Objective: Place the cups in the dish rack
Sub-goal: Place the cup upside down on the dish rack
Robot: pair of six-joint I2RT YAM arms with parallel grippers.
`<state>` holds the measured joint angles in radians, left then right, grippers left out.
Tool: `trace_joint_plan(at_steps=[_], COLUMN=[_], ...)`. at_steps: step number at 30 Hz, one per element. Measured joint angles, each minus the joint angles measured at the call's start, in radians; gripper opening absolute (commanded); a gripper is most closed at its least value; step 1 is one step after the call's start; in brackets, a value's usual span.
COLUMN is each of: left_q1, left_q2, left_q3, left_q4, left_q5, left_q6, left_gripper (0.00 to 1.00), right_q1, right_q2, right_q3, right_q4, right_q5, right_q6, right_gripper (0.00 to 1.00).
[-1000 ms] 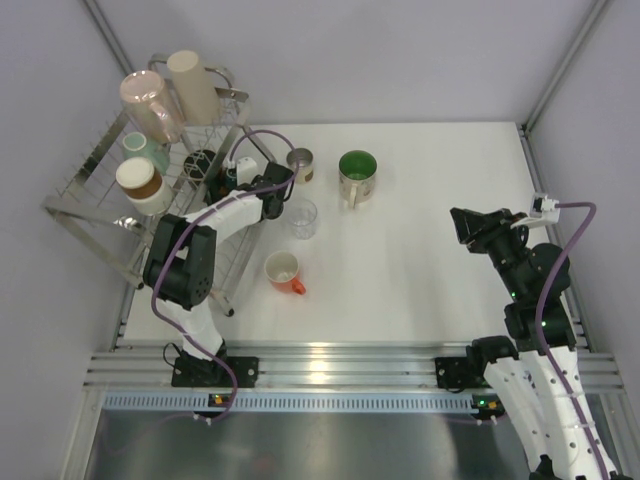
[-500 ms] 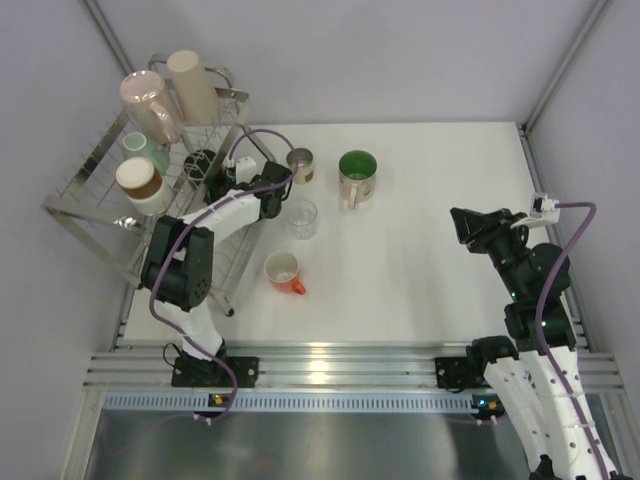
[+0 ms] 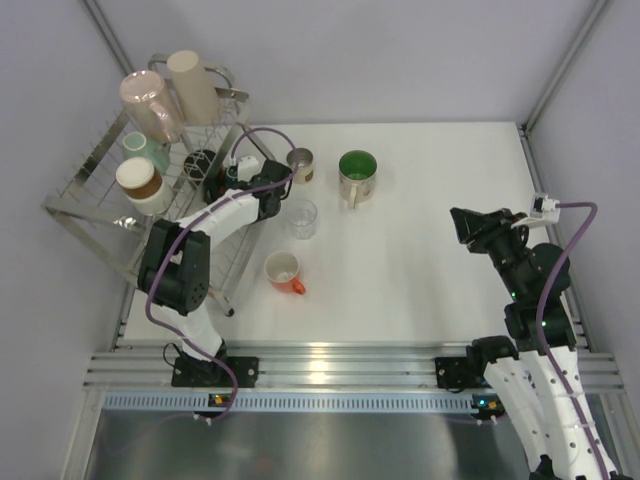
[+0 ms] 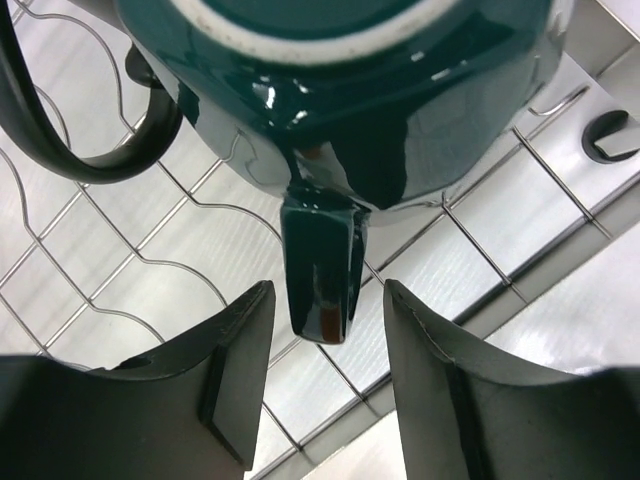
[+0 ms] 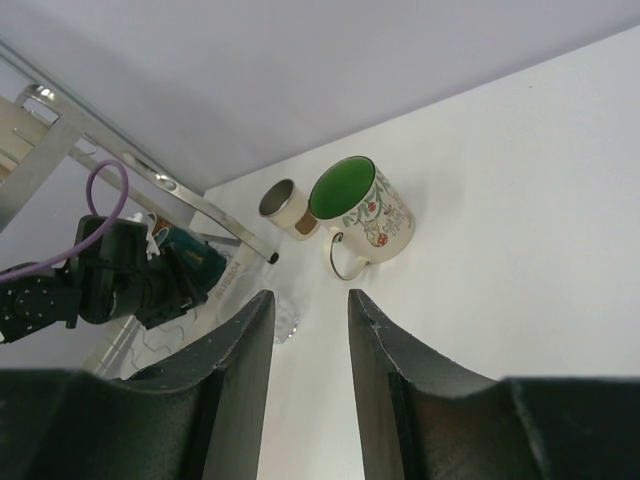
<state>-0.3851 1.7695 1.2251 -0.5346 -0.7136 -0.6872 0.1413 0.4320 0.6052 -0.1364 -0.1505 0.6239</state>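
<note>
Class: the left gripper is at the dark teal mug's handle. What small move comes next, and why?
Probably draw the left gripper straight back: the dark teal mug rests in the dish rack, jaws open either side of its handle.

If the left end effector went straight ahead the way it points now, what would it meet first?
Probably the dark teal mug: its handle sits between the open fingers of the left end effector, with the mug body just beyond.

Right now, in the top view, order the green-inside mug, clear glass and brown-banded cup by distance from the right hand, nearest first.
From the right hand:
1. Green-inside mug, centre, far side.
2. Clear glass, left of that mug.
3. Brown-banded cup, in the dish rack, far left.
</note>
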Motion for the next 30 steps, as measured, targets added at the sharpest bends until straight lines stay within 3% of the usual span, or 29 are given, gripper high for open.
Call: trace_joint_plan(at_steps=[12,22,30], left_q1=[-0.009,-0.011,-0.017], left_q2=[-0.021,-0.039,-0.068], left_q3=[0.008,0.008,0.025], left_q4=[-0.011,-0.013,-0.017], left_q5=[0.041,0.04,0.04], left_q6=[0.021,0.031,0.037], left_gripper=[0.5,0.59,0.59], right_q1=[0.0,0.0,0.0], right_q2=[-0.009,-0.011,-0.005], right_q3=[0.0,0.0,0.0], right_q4=[0.0,0.0,-0.001], right_q5=[0.0,0.0,-0.001], right_q6=[0.002,0.005,0.006], right_gripper=[0.36,0.37,0.37])
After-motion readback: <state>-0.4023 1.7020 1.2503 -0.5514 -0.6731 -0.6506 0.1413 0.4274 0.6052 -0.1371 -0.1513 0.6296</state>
